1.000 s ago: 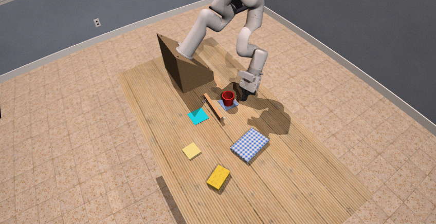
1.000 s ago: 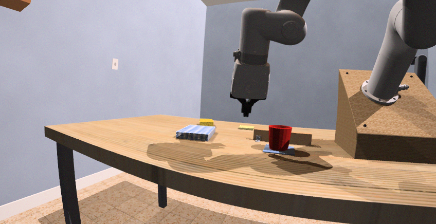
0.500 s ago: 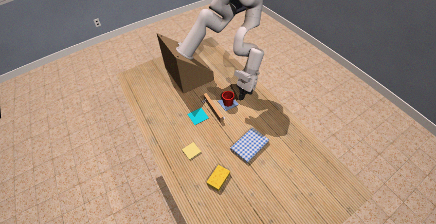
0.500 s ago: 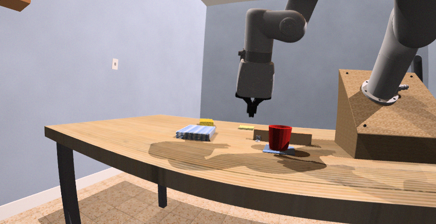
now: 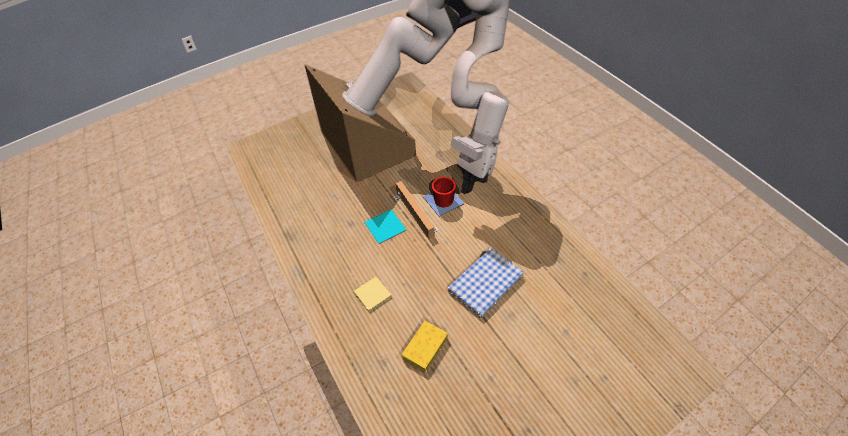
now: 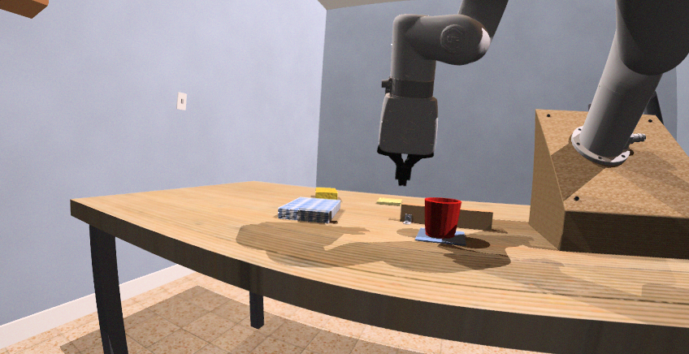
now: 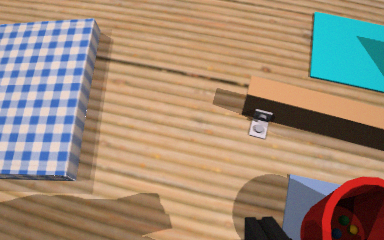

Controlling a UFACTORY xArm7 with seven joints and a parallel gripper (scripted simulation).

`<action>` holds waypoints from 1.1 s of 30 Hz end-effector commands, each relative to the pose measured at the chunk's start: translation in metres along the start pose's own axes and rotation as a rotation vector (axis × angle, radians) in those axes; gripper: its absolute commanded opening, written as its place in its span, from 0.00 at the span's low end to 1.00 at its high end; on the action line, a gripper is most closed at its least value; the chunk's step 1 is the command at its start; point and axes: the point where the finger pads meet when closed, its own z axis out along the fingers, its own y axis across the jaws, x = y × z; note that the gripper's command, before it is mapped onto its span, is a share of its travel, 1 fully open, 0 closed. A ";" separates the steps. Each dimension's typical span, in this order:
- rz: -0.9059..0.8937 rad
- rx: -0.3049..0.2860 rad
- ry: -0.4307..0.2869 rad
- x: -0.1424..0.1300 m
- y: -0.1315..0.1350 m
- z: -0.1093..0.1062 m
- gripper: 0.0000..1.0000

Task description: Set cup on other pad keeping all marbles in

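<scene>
Red plastic cup, marbles inside, upright on the pale blue square pad beside the wooden rail. Gripper, pressed together and empty, hovers near the cup.

A long wooden table with dark legs stands on a tiled floor. A big brown wedge block sits at one end of the table. Near it lies a pale blue pad with a red cup standing on it. Just beside that pad is a low wooden rail, and on the rail's other side lies a bright teal pad. Farther along the table lie a blue checked box, a flat pale yellow square and a thick yellow block, all well apart.
</scene>
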 end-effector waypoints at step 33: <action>0.070 -0.016 -0.092 0.005 0.019 0.000 0.00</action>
